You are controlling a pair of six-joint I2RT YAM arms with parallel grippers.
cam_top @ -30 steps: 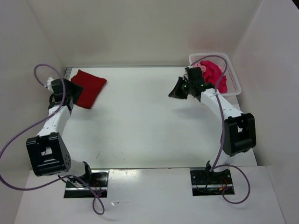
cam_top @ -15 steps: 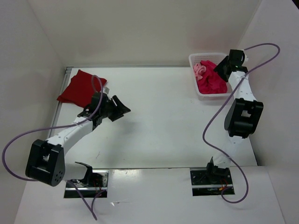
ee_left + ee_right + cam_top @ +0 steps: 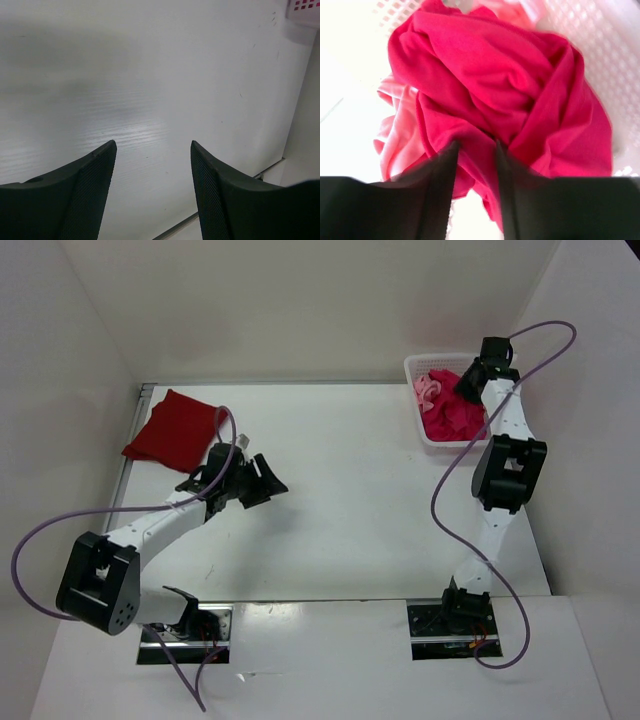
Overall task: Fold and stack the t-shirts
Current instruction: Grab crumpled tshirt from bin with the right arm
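Hovering low over bare tabletop (image 3: 350,520), the left gripper (image 3: 265,480) sits at about 9 o'clock from the table's centre. Its jaws point toward 3 o'clock. In the left wrist view the left gripper (image 3: 152,145) has its jaws spread wide, with nothing between them but white tabletop (image 3: 150,75). A corner of the white mesh basket (image 3: 305,7) shows at 1 o'clock in that view.

Dark red t-shirt (image 3: 175,430): lying as a flat folded square at 10 o'clock on the tabletop, near the far left corner. It is apart from the left gripper, at 10 o'clock from it.

White mesh basket (image 3: 445,357): at 1 o'clock on the tabletop, against the far right corner. It holds two crumpled shirts.

Magenta-pink t-shirt (image 3: 455,420): bunched up, filling most of the basket.

Light salmon pink t-shirt (image 3: 425,388): a heap at the basket's 10 o'clock corner, partly under the magenta one.

Right gripper (image 3: 472,380): over the basket's far right side, arm stretched up to 12 o'clock. In the right wrist view the right gripper (image 3: 476,145) has its jaws set narrow, with a slim gap, directly over the magenta-pink t-shirt (image 3: 495,85). The fingers are blurred, so I cannot tell whether they touch the cloth. The salmon shirt (image 3: 395,135) peeks out at 8 o'clock.
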